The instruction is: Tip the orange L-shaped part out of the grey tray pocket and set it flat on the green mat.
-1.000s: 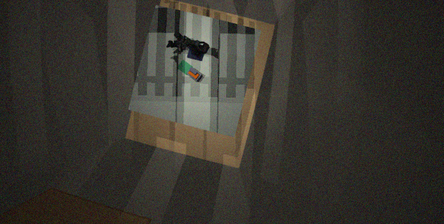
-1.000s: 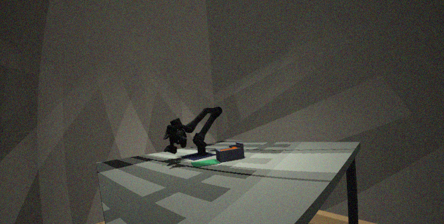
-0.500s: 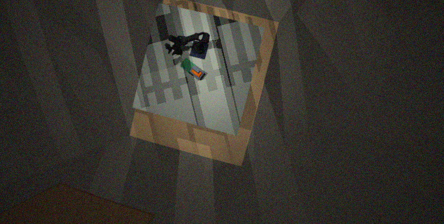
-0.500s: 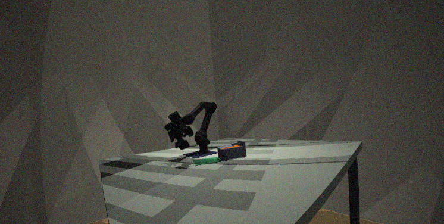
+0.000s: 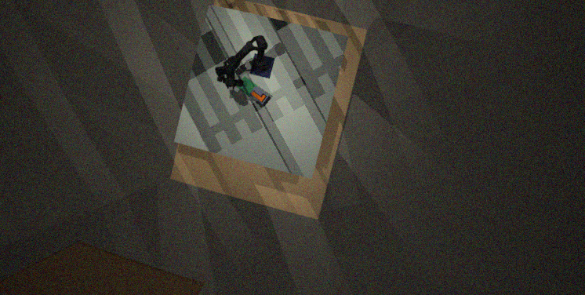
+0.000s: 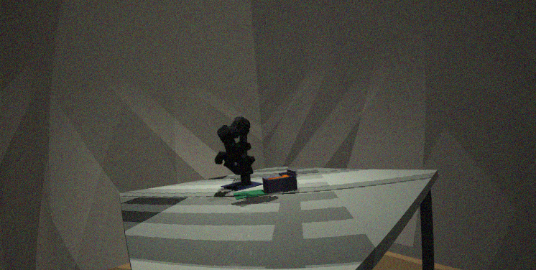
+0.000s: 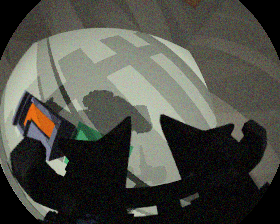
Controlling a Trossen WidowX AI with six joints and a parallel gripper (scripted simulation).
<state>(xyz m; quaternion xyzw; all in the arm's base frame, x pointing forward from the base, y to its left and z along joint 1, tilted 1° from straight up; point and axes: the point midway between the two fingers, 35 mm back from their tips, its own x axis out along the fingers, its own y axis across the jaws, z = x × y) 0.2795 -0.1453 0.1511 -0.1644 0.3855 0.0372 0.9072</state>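
Observation:
The orange L-shaped part [image 5: 258, 97] [image 6: 284, 176] [image 7: 41, 120] lies in the pocket of the grey tray [image 5: 256, 89] [image 6: 279, 185]. It looks flat, with no raised end that I can make out. The green mat [image 5: 248, 85] [image 6: 249, 194] [image 7: 86, 132] lies flat beside the tray, and no part lies on its visible area. My gripper [image 7: 145, 118] is partly open, with nothing between its fingertips. It is held above the table, off to the mat's side away from the tray. In the wrist view, its dark left side hides much of the mat and a little of the tray.
The black arm [image 5: 245, 49] [image 6: 234, 150] is folded above its dark blue base plate [image 5: 267, 67] [image 6: 229, 187], close to the mat and tray. Higher walls stand at the tray's far end. Striped shadows cross the pale table top [image 5: 294, 125] [image 6: 210, 232].

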